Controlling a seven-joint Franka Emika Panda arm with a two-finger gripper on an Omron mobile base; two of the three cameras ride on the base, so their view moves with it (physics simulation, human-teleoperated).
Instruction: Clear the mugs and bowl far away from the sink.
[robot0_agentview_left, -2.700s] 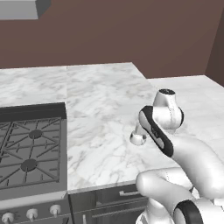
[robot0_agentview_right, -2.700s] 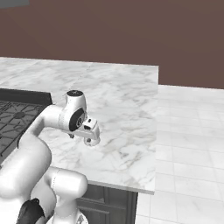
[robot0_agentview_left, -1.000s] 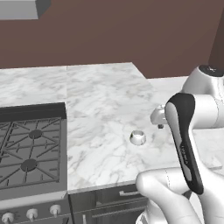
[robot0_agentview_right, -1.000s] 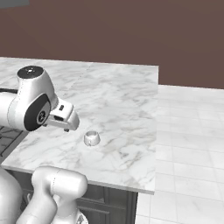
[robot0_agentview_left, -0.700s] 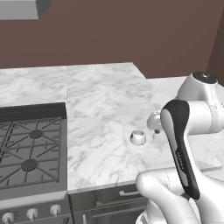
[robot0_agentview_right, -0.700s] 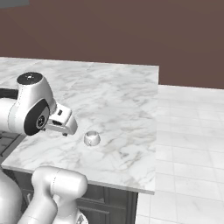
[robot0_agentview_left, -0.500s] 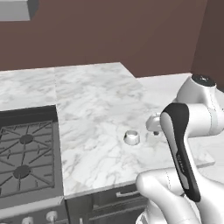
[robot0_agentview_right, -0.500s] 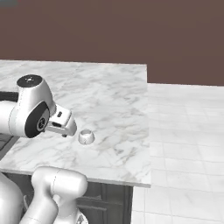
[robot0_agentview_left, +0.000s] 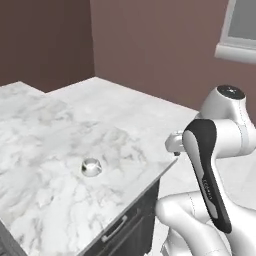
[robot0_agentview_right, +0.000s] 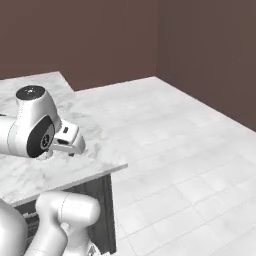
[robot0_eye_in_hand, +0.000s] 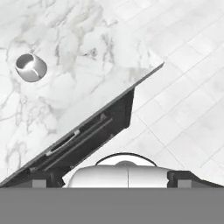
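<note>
One small pale mug (robot0_agentview_left: 91, 167) stands upright on the white marble counter (robot0_agentview_left: 45, 135), a little in from its corner. The hand view looks down into the mug (robot0_eye_in_hand: 30, 67) at its upper left. My gripper (robot0_agentview_left: 173, 146) hangs open above the counter's corner, well apart from the mug, with nothing between its jaws. From the right base view the gripper (robot0_agentview_right: 74, 150) points down over the counter's edge. Both dark fingertips (robot0_eye_in_hand: 43, 178) stand wide apart at the bottom of the hand view. The bowl and the sink are out of view.
The counter ends in a sharp corner (robot0_eye_in_hand: 161, 64) with a dark cabinet front and drawer handle (robot0_agentview_left: 116, 229) below it. Pale tiled floor (robot0_agentview_right: 190, 150) spreads to the right. Brown walls (robot0_agentview_right: 100, 40) stand behind, with a window frame (robot0_agentview_left: 239, 35) high up.
The base has turned, so the whole scene has swung and the stove has left the view. The mug stays where it was set on the counter. The gripper stays open, away from it.
</note>
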